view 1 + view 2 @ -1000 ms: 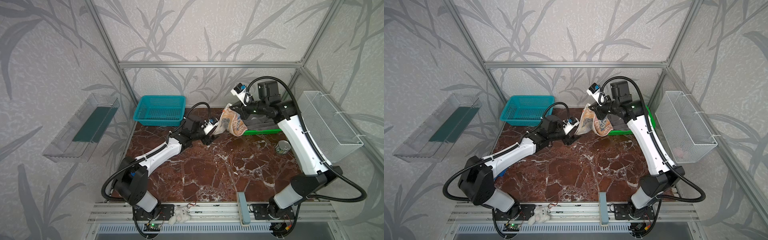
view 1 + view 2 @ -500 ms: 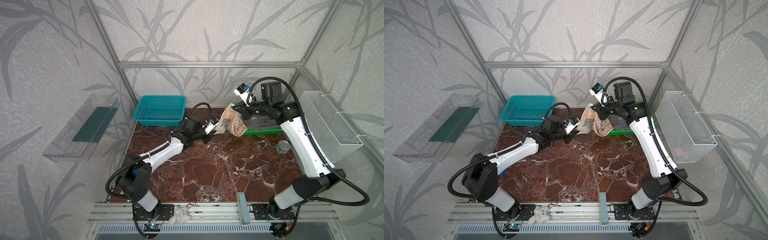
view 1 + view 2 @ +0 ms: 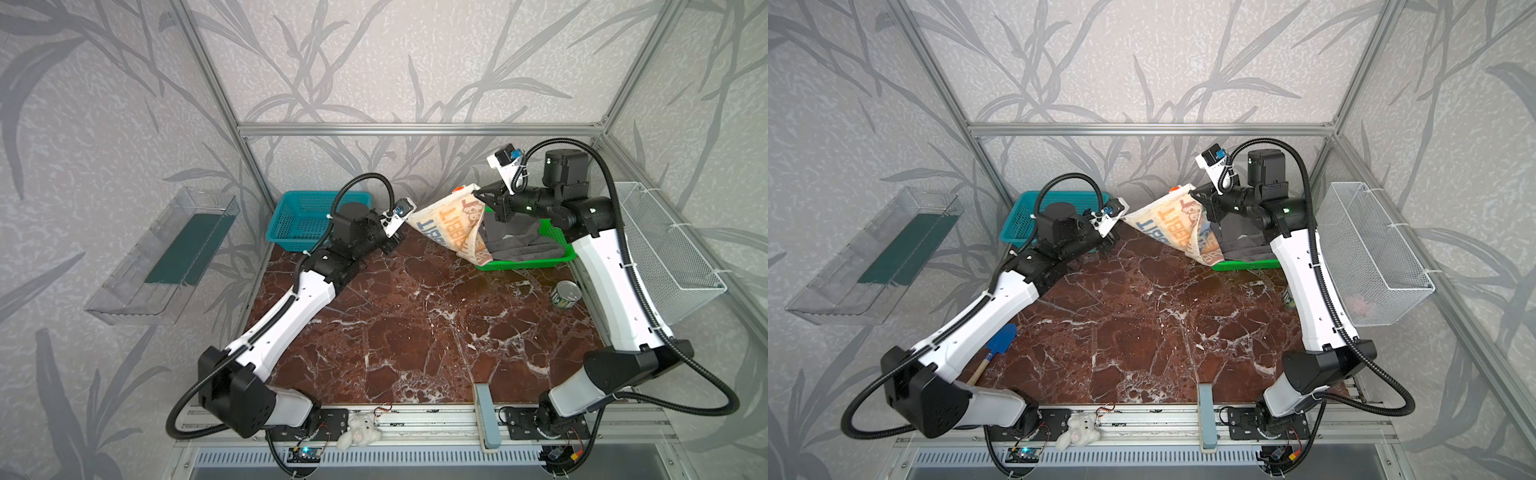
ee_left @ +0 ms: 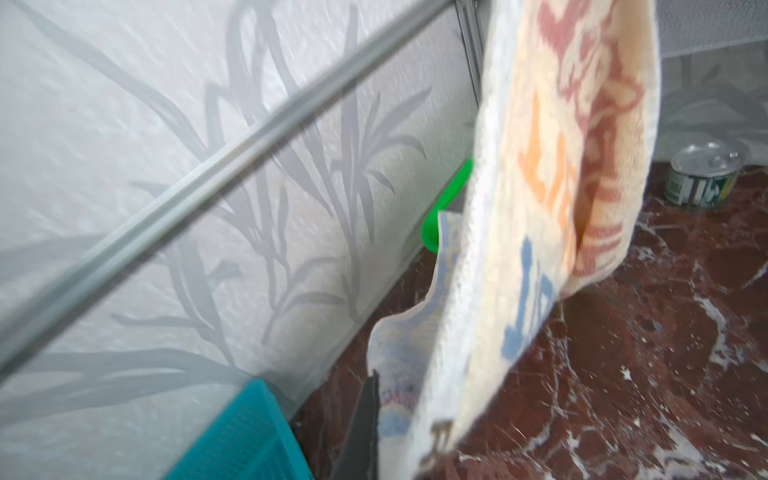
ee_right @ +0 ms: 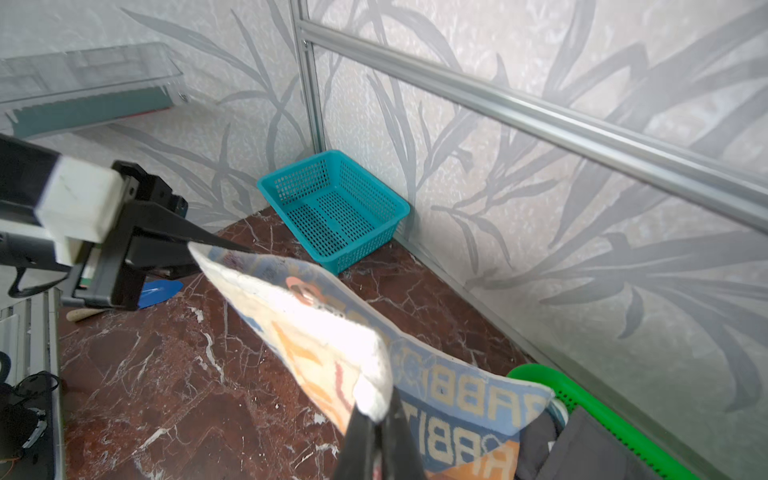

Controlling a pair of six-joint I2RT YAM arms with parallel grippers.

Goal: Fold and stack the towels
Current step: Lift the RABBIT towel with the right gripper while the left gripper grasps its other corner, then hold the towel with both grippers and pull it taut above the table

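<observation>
A grey towel (image 3: 519,241) is being kept in the tray (image 3: 534,262), the lettered towel (image 3: 446,222) clamped by left gripper (image 5: 208,246) and right gripper (image 5: 374,419). A shovel (image 5: 160,289) is being shown from right wrist, not left.

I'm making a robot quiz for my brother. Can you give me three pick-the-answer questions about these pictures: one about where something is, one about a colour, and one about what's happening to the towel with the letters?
1. Where is the dark grey towel?
A) in a red bucket
B) on a chair
C) in the green tray

2. What colour is the empty mesh basket at the back?
A) red
B) teal
C) yellow

3. The lettered towel is:
A) held up by both tools
B) folded flat
C) rolled in a ball

Answers:
1 C, it lies bunched inside the tray.
2 B, its mesh is teal.
3 A, the left tool and the right tool are each shut on a corner.
</observation>
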